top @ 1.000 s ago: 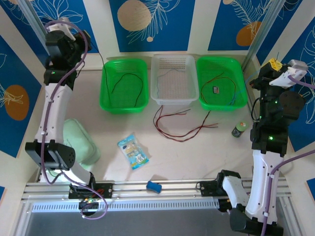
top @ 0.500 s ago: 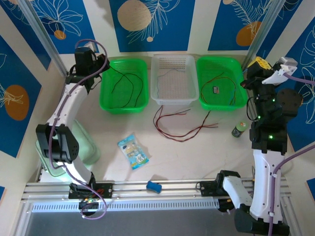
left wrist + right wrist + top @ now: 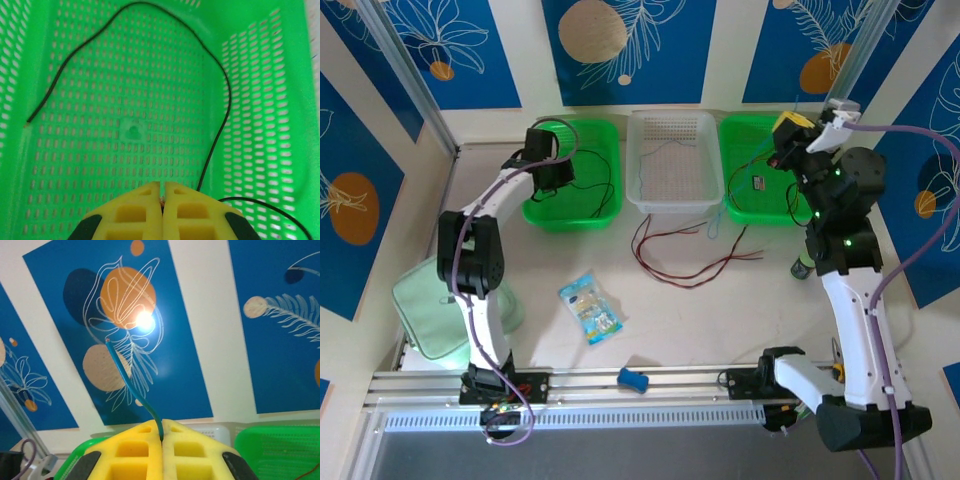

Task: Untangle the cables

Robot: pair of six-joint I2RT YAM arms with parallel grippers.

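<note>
My left gripper [image 3: 556, 168] [image 3: 162, 189] hangs low inside the left green basket [image 3: 535, 200], shut on the end of a black cable [image 3: 229, 100]; a copper tip shows between the pads. The cable arcs across the basket floor [image 3: 100, 150]. My right gripper [image 3: 784, 130] [image 3: 162, 432] is raised over the right green basket [image 3: 800, 215], shut on a teal-blue cable [image 3: 130, 390] that sticks up from the jaws. Red cables [image 3: 692, 268] lie looped on the table in front of the white basket [image 3: 638, 195]. A red cable [image 3: 760, 163] lies in the right basket.
A snack packet [image 3: 590, 308] lies on the table centre-left, and a blue object [image 3: 633, 379] sits on the front rail. A green can [image 3: 806, 264] stands by the right arm. A mint-green bag [image 3: 435, 320] lies at the left edge.
The left arm swung from high at the far left down into the left green basket, bringing the black cable. The right arm moved left over the right basket with the teal cable.
</note>
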